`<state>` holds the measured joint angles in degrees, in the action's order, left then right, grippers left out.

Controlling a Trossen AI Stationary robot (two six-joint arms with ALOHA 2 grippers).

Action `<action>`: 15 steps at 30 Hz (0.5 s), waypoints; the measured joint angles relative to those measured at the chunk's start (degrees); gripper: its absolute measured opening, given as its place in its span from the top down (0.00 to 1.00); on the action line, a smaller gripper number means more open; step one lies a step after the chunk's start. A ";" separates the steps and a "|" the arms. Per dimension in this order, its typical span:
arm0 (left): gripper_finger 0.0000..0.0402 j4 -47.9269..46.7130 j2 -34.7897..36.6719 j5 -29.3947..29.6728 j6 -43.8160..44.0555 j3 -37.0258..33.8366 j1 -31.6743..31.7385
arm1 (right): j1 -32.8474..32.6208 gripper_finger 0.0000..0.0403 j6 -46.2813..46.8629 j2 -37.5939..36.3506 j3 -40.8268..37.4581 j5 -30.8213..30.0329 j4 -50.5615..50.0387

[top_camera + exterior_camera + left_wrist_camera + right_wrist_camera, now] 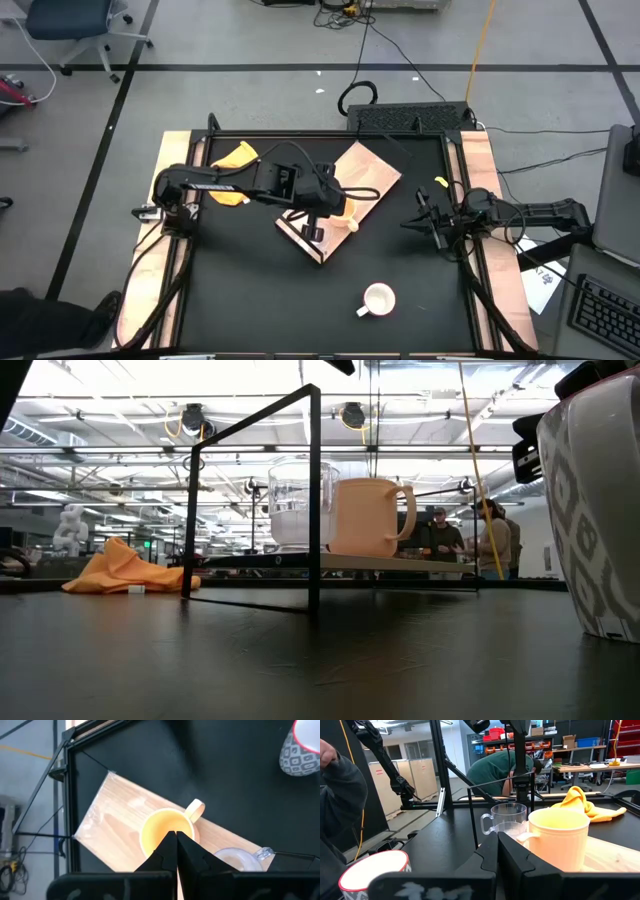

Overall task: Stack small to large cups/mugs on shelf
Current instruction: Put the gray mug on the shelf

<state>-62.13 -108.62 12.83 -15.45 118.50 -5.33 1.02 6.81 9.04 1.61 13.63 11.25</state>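
The left arm [250,180] covers the shelf [370,170]; black tabletop [250,290] around the white mug [378,299] lies open.

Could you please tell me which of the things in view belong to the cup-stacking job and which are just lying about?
Part of the job:
- clear glass cup, on the shelf
- yellow-orange mug, on the shelf beside it
- white mug, on the black tabletop, off the shelf
- wooden shelf

Just lying about:
- yellow cloth at the table's far left corner
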 joint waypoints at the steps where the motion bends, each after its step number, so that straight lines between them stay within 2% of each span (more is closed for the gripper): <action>1: 1.00 -0.27 0.00 0.54 0.30 0.00 -0.15 | 0.00 1.00 0.00 0.00 0.00 0.00 0.00; 6: 1.00 -2.88 1.10 2.85 2.57 -0.09 -0.60 | 0.00 1.00 0.00 -0.02 -0.01 0.02 -0.06; 15: 1.00 -5.31 8.31 8.04 6.64 -0.11 -0.35 | 0.00 1.00 -0.07 0.07 -0.02 0.04 -0.77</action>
<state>-67.43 -100.31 20.86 -8.80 118.39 -5.68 1.02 6.74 9.10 1.58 13.67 10.48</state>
